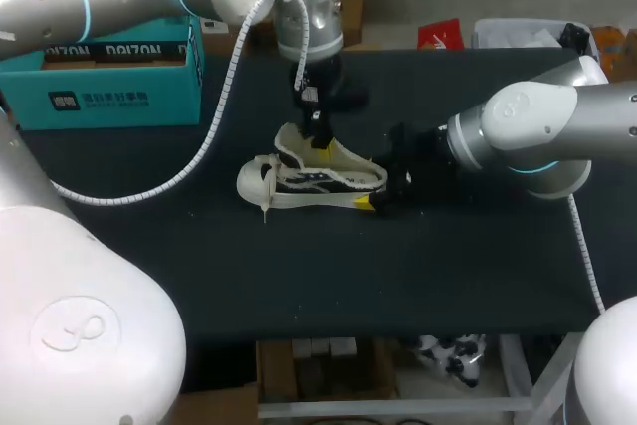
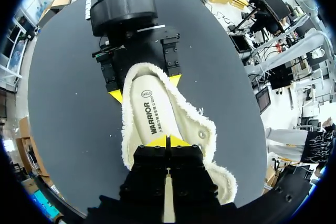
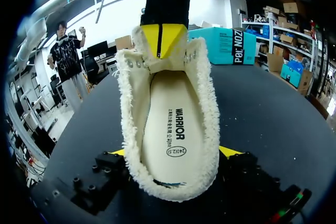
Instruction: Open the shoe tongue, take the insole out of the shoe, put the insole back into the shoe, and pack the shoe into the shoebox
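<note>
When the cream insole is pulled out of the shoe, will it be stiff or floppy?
The flat cream insole follows the footbed's curve, so probably thin, light and floppy. The fleece-lined white shoe hugs its edges, so it may drag coming out.

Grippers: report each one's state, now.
Left gripper: jaws shut on nothing, in front of the shoe tongue.
Right gripper: jaws shut on the shoe, at its heel.

The shoe [image 1: 314, 178] lay at the desk's [image 1: 299, 276] centre, toe toward nine o'clock, insole [image 3: 168, 129] inside it, the left jaws shut on nothing in front of its tongue [image 3: 157, 64] from twelve o'clock, the right jaws clasping its heel [image 3: 173, 190] from three o'clock, and the shoebox [image 1: 109, 87] at ten o'clock.
</note>
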Motion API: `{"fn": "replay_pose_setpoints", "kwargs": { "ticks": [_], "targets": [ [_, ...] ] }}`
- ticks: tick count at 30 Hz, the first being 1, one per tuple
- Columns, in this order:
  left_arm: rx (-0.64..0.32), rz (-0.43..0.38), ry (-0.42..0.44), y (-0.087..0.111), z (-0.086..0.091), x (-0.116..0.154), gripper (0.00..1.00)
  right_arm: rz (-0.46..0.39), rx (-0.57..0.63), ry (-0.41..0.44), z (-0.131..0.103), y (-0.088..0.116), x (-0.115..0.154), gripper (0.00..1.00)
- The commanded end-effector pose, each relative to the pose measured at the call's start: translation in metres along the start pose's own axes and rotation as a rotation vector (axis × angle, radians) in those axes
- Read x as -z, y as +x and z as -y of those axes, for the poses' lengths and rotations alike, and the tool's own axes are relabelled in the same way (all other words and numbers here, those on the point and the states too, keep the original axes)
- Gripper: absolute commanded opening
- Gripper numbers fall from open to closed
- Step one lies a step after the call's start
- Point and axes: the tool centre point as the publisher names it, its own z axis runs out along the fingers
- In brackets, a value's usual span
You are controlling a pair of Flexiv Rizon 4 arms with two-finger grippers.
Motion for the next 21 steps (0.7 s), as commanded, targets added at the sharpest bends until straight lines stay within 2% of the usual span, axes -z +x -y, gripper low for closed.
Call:
{"fn": "replay_pose_setpoints", "kwargs": {
  "ticks": [1,16,21],
  "targets": [
    [0.021,-0.043,0.001,-0.005,0.002,-0.017,0.0,0.002,0.0,-0.004,0.008,-0.004,-0.007,0.0],
    [0.028,-0.043,0.001,0.02,-0.003,-0.04,0.0,0.002,0.0,-0.004,0.008,-0.004,-0.007,0.0],
    [0.054,-0.039,-0.028,0.026,-0.005,-0.047,0.0,0.002,0.0,-0.004,0.008,-0.004,-0.007,0.0]
  ]
}}
